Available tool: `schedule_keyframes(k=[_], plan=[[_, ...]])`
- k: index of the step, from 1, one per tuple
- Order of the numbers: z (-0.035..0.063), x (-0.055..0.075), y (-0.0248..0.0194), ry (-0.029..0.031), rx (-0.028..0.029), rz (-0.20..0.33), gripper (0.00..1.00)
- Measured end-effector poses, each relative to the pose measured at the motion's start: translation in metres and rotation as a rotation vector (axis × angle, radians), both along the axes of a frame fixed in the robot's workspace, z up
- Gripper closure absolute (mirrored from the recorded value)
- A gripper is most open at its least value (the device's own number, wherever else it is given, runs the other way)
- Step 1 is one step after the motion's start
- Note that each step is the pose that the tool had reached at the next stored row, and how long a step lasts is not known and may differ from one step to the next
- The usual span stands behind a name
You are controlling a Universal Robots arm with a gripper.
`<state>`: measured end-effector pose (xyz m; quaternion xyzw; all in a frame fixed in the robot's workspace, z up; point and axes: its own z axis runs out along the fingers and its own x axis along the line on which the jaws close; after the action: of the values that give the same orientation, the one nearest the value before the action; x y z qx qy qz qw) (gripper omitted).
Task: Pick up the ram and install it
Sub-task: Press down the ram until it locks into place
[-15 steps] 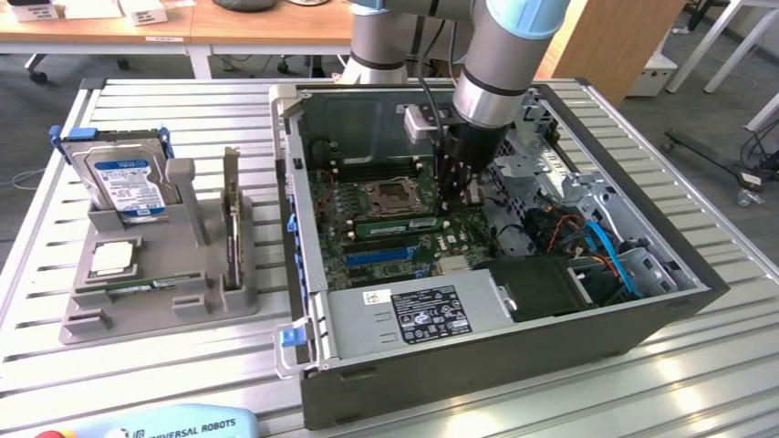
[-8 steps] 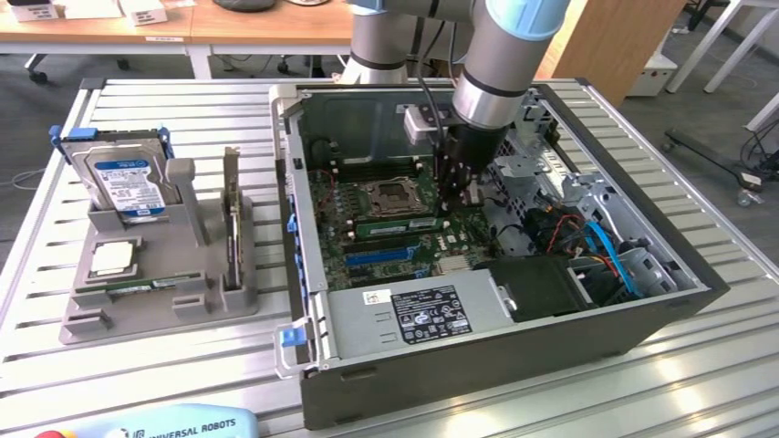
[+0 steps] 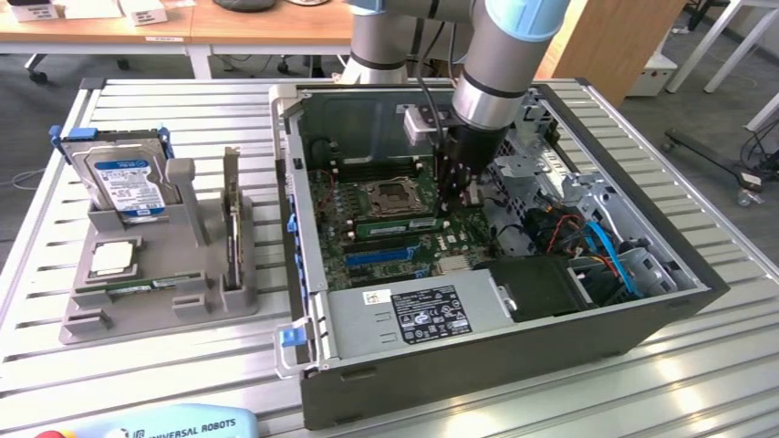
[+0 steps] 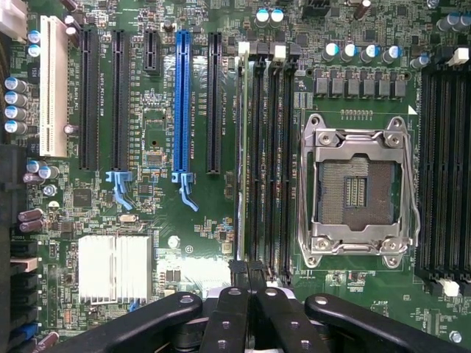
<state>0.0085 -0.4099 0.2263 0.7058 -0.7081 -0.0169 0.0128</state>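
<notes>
Open computer case (image 3: 487, 365) lies on its side on the slotted table (image 3: 159, 383) with the motherboard facing up, which gives the arm a straight downward reach. End effector (image 3: 455, 206) sits low inside the case, beside the empty CPU socket (image 4: 358, 193). Wrist view: fingers (image 4: 240, 279) closed together, tips meeting over the near end of the ram (image 4: 240, 162). The ram stands on edge in a memory slot, the one of that bank of four farthest from the socket, on the side toward the blue expansion slot (image 4: 182, 110). The three neighbouring slots look bare. Cannot tell whether the tips pinch the stick's top edge or only bear on it; closed fingers over one end would suit pressing it home, by my reading. Whether the slot's latches have caught is unclear. At the exterior view's left, a grey holder (image 3: 232, 292) keeps a hard drive (image 3: 126, 182) and a dark card (image 3: 232, 210) upright, likely for easy grasps from above.
</notes>
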Motion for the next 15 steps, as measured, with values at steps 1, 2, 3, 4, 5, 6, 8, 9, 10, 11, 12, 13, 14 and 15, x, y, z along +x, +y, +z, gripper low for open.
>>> schedule_keyframes(k=[1, 2, 3, 4, 5, 6, 8, 9, 10, 11, 12, 13, 14, 15], plan=[[-0.0001, 0.0, 0.0, 0.0, -0.0001, 0.0, 0.9], [-0.0002, 0.0, 0.0, 0.0001, -0.0002, 0.0, 0.9], [-0.0002, 0.0, 0.0, 0.0001, -0.0003, 0.0, 0.9], [-0.0002, 0.0, 0.0, 0.0, -0.0002, 0.0, 0.9], [-0.0002, 0.0, 0.0, 0.0, -0.0001, 0.0, 0.9], [-0.0002, 0.0, 0.0, 0.0, -0.0001, 0.0, 0.9], [-0.0005, 0.0, 0.0, 0.0, 0.0, 0.0, 0.9], [-0.0007, 0.0, 0.0, -0.0001, 0.0001, 0.0, 0.9], [-0.0009, 0.0, 0.0, 0.0, -0.0001, 0.0, 0.9], [-0.0011, 0.0, 0.0, 0.0, -0.0001, 0.0, 0.9], [-0.0013, 0.0, 0.0, 0.0, -0.0002, 0.0, 0.9], [-0.0014, 0.0, 0.0, 0.0, -0.0002, 0.0, 0.9], [-0.0015, 0.0, -0.0001, 0.0001, -0.0003, 0.0, 0.9], [-0.0015, 0.0, -0.0001, 0.0001, -0.0003, 0.0, 0.9]])
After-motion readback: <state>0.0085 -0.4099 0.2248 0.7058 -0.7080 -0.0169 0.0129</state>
